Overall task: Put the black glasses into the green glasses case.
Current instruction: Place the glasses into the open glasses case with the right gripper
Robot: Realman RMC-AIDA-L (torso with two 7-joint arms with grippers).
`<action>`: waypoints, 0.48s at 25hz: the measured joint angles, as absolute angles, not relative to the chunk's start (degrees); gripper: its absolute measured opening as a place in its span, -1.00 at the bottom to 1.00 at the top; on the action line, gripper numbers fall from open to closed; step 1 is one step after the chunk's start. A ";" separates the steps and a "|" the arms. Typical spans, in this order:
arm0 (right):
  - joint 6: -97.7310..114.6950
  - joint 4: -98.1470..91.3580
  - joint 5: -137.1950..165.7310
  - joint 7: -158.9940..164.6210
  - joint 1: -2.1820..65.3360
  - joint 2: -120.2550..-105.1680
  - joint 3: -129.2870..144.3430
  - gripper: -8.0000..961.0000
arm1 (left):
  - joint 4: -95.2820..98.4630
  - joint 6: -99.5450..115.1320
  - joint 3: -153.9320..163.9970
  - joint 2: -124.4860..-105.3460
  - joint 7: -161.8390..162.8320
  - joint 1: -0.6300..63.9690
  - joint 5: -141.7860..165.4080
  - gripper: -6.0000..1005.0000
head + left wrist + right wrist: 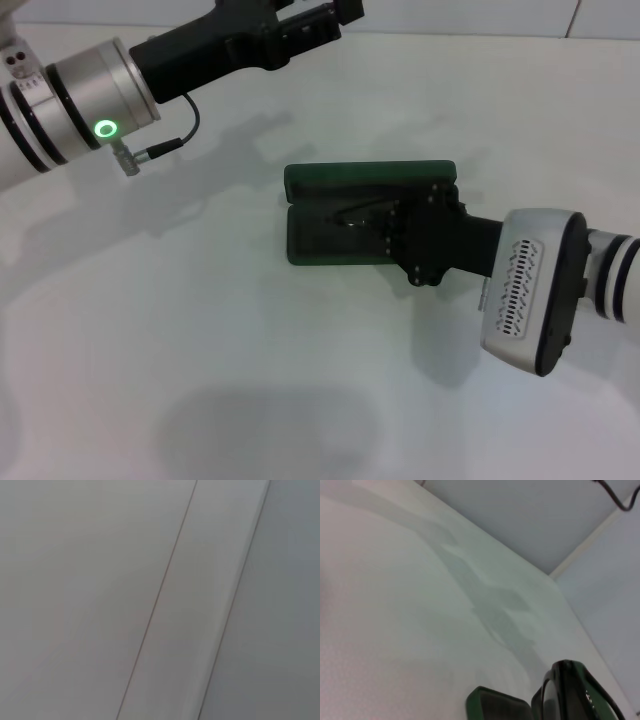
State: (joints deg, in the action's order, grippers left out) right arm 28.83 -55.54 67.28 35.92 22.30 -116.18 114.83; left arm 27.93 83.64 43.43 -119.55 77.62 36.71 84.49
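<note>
The green glasses case lies open in the middle of the white table, its lid standing along the far side. My right gripper reaches in from the right, low over the right half of the case's tray, shut on the black glasses. Only a thin part of the frame shows past the fingers. In the right wrist view a black-rimmed lens stands close by, beside a corner of the case. My left gripper is raised at the far left, away from the case.
The white table stretches all around the case. A cable hangs from the left wrist. The left wrist view shows only a pale wall with a seam.
</note>
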 joint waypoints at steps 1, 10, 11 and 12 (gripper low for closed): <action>28.36 -55.54 67.27 36.53 22.38 -116.19 115.25 -0.73 | 27.86 83.61 43.43 -119.55 77.62 36.78 84.64 0.57; 27.76 -56.54 67.22 37.06 21.93 -116.19 116.09 -0.73 | 27.27 82.78 43.74 -119.53 77.60 37.29 85.21 0.57; 27.69 -56.47 67.21 37.07 22.00 -116.18 116.24 -0.73 | 27.25 82.78 44.08 -119.53 77.61 37.35 85.22 0.57; 27.60 -56.39 67.19 37.07 22.08 -116.19 116.44 -0.73 | 27.24 82.77 44.40 -119.54 77.64 37.39 85.23 0.57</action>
State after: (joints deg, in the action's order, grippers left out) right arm 27.60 -56.39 67.19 37.07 22.08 -116.19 116.43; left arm 27.24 82.77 44.40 -119.54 77.64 37.38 85.23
